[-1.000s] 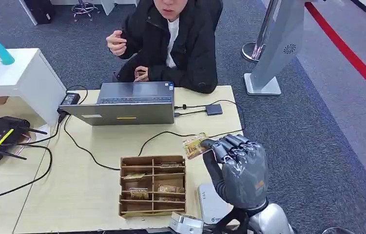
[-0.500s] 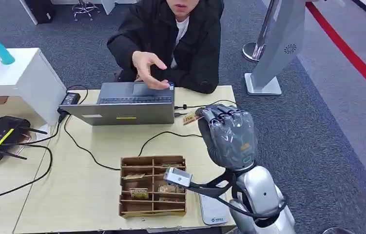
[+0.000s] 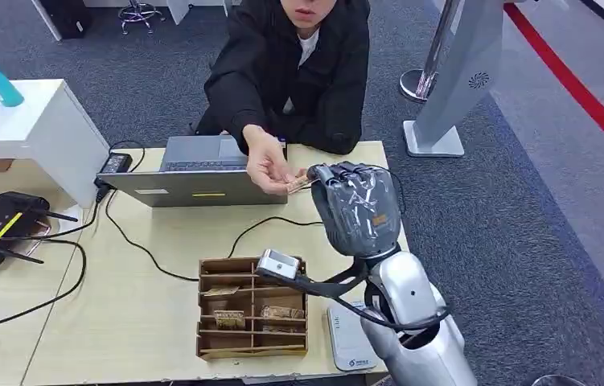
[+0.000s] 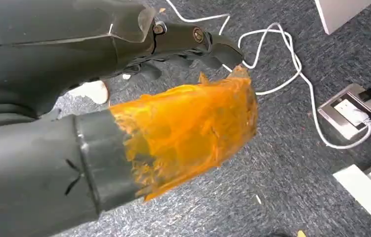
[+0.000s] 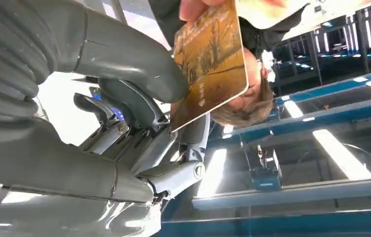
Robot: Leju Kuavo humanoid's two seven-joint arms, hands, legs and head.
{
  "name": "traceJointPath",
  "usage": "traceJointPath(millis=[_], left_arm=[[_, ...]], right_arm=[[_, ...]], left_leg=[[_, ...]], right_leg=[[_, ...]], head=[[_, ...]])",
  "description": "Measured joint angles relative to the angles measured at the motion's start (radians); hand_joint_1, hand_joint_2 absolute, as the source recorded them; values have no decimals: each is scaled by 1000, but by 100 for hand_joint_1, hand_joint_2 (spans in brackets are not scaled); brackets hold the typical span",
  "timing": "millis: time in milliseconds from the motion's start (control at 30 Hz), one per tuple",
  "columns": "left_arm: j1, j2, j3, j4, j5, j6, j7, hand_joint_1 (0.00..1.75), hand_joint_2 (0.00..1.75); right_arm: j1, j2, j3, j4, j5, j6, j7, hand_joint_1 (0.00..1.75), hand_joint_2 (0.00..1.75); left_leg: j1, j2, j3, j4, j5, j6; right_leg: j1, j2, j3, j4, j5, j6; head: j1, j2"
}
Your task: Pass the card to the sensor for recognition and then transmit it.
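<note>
Handover step, by the look of it: right hand (image 3: 355, 207) raised over the table's (image 3: 154, 241) far right corner, thumb and fingers clamped on the card (image 3: 297, 183). Person's hand (image 3: 266, 167) pinching the card's other end. Next move, likely: loosen the grip and let the card go. Left hand (image 4: 50, 163) hanging over carpet, open and empty.

Head view evenly lit, soft shadows, slightly soft focus; right wrist view backlit by ceiling light strips (image 5: 341, 153) at 4 o'clock with blown glare at 9 o'clock; left wrist view bright, near hand (image 4: 183, 128) blurred.
</note>
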Motion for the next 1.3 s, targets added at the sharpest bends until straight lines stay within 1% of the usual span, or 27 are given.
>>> traceJointPath(millis=[33, 67, 100, 267, 300, 633, 800, 933, 1033, 1167, 1300], left_arm=[[0, 1, -2, 1, 0, 0, 0, 0, 0], [0, 2, -3, 2, 0, 0, 1, 0, 0], [0, 3, -5, 4, 0, 1, 1, 0, 0], [-1, 5, -8, 8, 0, 3, 1, 0, 0], [-1, 5, -8, 10, 0, 3, 1, 0, 0], [-4, 10, -8, 15, 0, 5, 4, 0, 0], [-4, 11, -8, 16, 0, 8, 4, 0, 0], [2, 11, -3, 16, 0, 12, 2, 0, 0], [8, 10, 16, 16, 0, 15, -3, 0, 0], [23, 7, 53, 11, 0, 18, -15, 0, 0], [33, 0, 88, -2, 0, 18, -19, 0, 0]], right_arm=[[-2, 1, 0, 3, -1, 0, 0, 84, 175], [-2, 2, 1, 5, -4, 0, 0, 9, 175], [-3, 2, 2, 5, -8, 0, 0, 0, 175], [-5, 3, 6, 5, -17, 0, 0, 0, 175], [-5, 3, 6, 5, -17, 0, 0, 0, 0], [-1, 5, 10, -13, -17, -2, 2, 0, 0], [31, 2, 3, -66, -18, -13, 10, 0, 0], [76, -6, -25, -118, -23, -39, 10, 0, 0], [131, -13, -64, -165, -34, -77, -3, 0, 0], [242, -15, -165, -235, -91, -149, -47, 0, 0], [318, -15, -257, -277, -138, -171, -78, 0, 0]], left_leg=[[0, 0, 0, 0, 0, 0], [0, 0, 0, 0, 0, 0], [0, 0, 0, 0, 0, 0], [0, 0, 0, 0, 0, 0], [0, 0, 0, 0, 0, 0], [0, 0, 0, 0, 0, 0], [0, 0, 0, 0, 0, 0], [0, 0, 0, 0, 0, 0], [0, 0, 0, 0, 0, 0], [0, 0, -1, 0, -1, 0], [0, 0, -1, 0, -1, 0]], right_leg=[[0, 0, 0, 0, 0, 0], [0, 0, 0, 0, 0, 0], [0, 0, 0, 0, 0, 0], [0, 0, 0, 0, 0, 0], [0, 0, 0, 0, 0, 0], [0, 0, 0, 0, 0, 0], [0, 0, 0, 0, 0, 0], [0, 0, -1, 0, 0, 0], [0, 0, -1, -1, 0, 0], [0, 0, -1, -1, -1, 0], [0, 0, -1, -1, -1, 0]], head=[[0, 0], [0, 0], [0, 0], [0, 0], [0, 0], [0, 0], [0, 0], [0, 0], [0, 0], [0, 0], [0, 0]])
